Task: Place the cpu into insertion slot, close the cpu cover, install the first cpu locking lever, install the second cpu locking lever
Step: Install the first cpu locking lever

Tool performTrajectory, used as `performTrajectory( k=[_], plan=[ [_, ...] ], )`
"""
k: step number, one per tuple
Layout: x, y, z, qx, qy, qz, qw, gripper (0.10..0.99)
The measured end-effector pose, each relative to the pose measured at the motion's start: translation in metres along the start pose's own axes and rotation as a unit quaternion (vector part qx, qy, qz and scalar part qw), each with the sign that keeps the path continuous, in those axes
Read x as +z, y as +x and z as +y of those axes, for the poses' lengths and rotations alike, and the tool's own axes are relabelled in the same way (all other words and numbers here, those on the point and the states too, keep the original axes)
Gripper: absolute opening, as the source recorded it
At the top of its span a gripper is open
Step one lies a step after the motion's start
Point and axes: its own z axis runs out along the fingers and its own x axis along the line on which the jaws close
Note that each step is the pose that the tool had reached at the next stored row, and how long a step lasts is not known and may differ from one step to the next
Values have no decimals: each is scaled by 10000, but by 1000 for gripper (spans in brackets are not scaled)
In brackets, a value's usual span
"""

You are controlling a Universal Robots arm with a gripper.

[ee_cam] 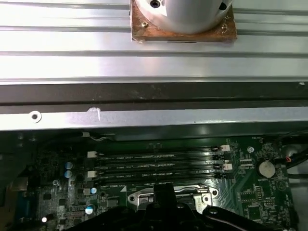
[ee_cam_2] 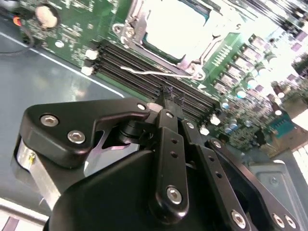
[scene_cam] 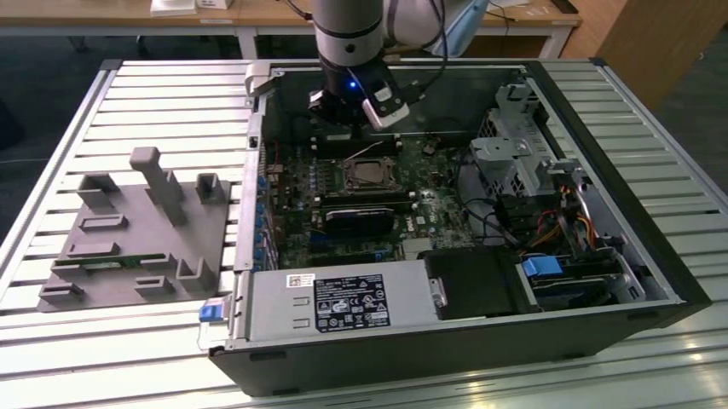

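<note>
The gripper (ee_cam_2: 168, 98) hangs over the green board (scene_cam: 298, 223) inside the open case (scene_cam: 637, 256) on the table (scene_cam: 170, 94). It is above the memory slots (ee_cam: 159, 161), just beside the slot (scene_cam: 370, 173). Its fingers (ee_cam_2: 167, 111) look pressed together with nothing between them, though the black linkage covers much of them in both wrist views.

The cpu (ee_cam_2: 175, 26) lies in the slot. Glare washes its top to white, and the frame edge cuts it off. The cover (ee_cam_2: 132, 26) seems to lie down around it as a silvery frame. A thin wire lever (ee_cam_2: 154, 72) runs along the slot's side nearest the fingers; I cannot tell whether it is latched.

In the first wrist view the fingers hide the middle of the slot. In the exterior view the arm (scene_cam: 353, 34) blocks part of the case's far wall, and the fingertips are lost against the dark.
</note>
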Motion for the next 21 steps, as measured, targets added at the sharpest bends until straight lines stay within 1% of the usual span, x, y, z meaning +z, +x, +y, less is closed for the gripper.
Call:
performTrajectory(
  k=[3,5,7,8,12,15,21],
  plan=[
    [1,24,-5,-44,-13,-182,9998,102],
    [2,43,-11,-68,-21,-288,9996,102],
    [8,59,-17,-91,-27,-382,9992,102],
    [16,60,-18,-94,-29,-409,9991,102],
    [48,64,-27,26,-12,-483,9988,102],
    [76,67,-34,141,3,-527,9985,102],
    [142,57,-48,295,-10,-563,9980,102]
  ],
)
